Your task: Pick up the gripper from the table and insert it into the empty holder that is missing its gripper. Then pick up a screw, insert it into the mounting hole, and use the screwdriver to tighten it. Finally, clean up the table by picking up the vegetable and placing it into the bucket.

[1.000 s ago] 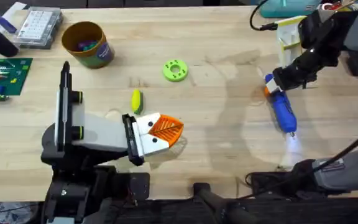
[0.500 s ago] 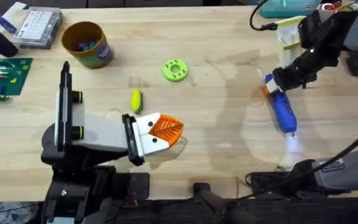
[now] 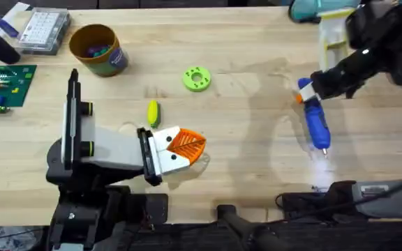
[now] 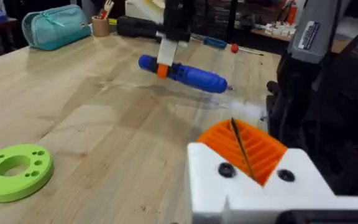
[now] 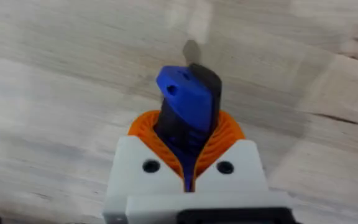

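Two robot arms share the table (image 3: 257, 174) in our overhead view. At the far left we see the orange-tan bucket (image 3: 98, 49) holding small coloured items, with a clear parts box (image 3: 44, 29) and a green circuit board (image 3: 4, 85) near it. A lime-green ring (image 3: 197, 78) lies near the middle, and the yellow vegetable (image 3: 153, 113) lies on bare wood closer to us, just beside the left gripper (image 3: 190, 143) and apart from the bucket. That gripper's white fingers with orange pads lie pressed together, holding nothing. At the right, the right gripper (image 3: 308, 94) is clamped on the rear end of the blue screwdriver (image 3: 317, 123), whose thin bit points toward the near edge of the table; nothing lies between it and the wood around it. In the left wrist view we look past our own orange pads (image 4: 244, 148), closed to a thin seam, across open wood to the lime-green ring (image 4: 12, 171), and farther off to the screwdriver (image 4: 188, 73) hanging level above the table in the other arm's white-and-orange fingers, with a teal pouch (image 4: 56, 25) behind it. In the right wrist view we see the orange ribbed pads (image 5: 148, 134) closed snugly around the screwdriver (image 5: 188, 102), its blue end cap toward the camera and the wood grain below.
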`<control>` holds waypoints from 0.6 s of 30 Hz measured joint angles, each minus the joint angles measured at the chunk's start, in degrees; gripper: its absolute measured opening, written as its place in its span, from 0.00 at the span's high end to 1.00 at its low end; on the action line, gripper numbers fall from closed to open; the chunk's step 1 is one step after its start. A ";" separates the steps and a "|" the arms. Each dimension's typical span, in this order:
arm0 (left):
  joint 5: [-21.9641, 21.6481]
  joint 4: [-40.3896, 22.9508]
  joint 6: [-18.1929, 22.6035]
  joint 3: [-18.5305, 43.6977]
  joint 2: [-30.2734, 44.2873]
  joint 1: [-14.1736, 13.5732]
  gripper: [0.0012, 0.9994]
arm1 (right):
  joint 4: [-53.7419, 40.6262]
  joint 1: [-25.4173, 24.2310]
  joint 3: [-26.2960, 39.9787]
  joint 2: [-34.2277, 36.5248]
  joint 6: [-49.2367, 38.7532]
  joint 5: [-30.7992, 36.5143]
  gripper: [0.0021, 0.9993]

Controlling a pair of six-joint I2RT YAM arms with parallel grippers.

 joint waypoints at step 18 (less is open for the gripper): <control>0.00 0.00 0.00 0.00 0.00 0.00 1.00 | -1.56 0.41 5.57 -23.68 0.02 -15.18 0.97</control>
